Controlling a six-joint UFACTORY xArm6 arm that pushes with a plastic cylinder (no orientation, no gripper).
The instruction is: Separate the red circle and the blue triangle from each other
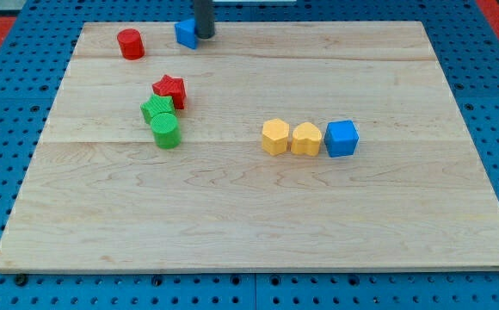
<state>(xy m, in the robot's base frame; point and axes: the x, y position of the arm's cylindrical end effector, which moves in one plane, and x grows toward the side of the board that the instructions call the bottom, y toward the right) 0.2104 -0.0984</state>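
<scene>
The red circle (131, 43) stands near the board's top edge at the view's upper left. The blue triangle (186, 34) sits to its right, with a clear gap of bare wood between them. My tip (205, 35) is at the blue triangle's right side, touching or almost touching it. The dark rod comes down from the view's top.
A red star (169, 89), a green star (157, 109) and a green circle (167, 131) cluster left of centre. A yellow hexagon (275, 136), a yellow heart (306, 138) and a blue cube (341, 138) stand in a row right of centre. The wooden board (249, 224) lies on blue pegboard.
</scene>
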